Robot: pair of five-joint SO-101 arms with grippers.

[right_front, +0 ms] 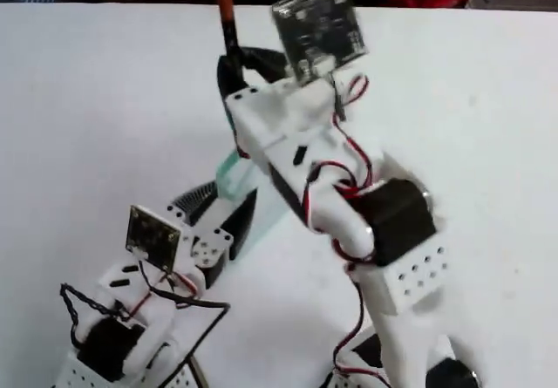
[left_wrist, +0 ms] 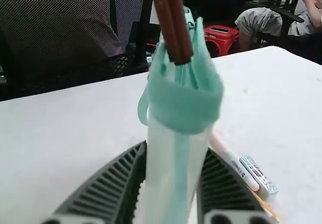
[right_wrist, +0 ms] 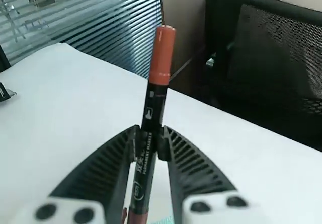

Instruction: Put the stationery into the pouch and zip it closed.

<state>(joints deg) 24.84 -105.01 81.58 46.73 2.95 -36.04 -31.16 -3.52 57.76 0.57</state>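
Pouch: the mint-green pouch (left_wrist: 183,103) stands upright near the middle of the desk (right_front: 105,100), mouth up and gaping.
Left gripper: the left gripper (left_wrist: 175,153) has its fingers (left_wrist: 123,178) pressed against both sides of the pouch, below the rim.
Right gripper: the right gripper (right_wrist: 150,133) has its fingers (right_wrist: 113,158) clamped on the black barrel of a marker (right_wrist: 153,113), brown cap uppermost.
Marker position: its lower end sits at the pouch mouth; whether it is inside yet, I cannot tell.
Still out: a pen, an eraser and a thin orange pen or pencil lie on the desk just beside the pouch.
Pouch handling: probably light, soft and floppy. Gripping just under the rim should keep the mouth from folding.
Marker handling: likely stiff, light and smooth-sided, so a mid-barrel grip suits it, though it could swing if nudged.
Left wrist view adds: the open mouth, the marker's lower end and the waiting stationery.
Right wrist view adds: the grip on the barrel.
High view adds: both arms together, the right arm covering most of the pouch.
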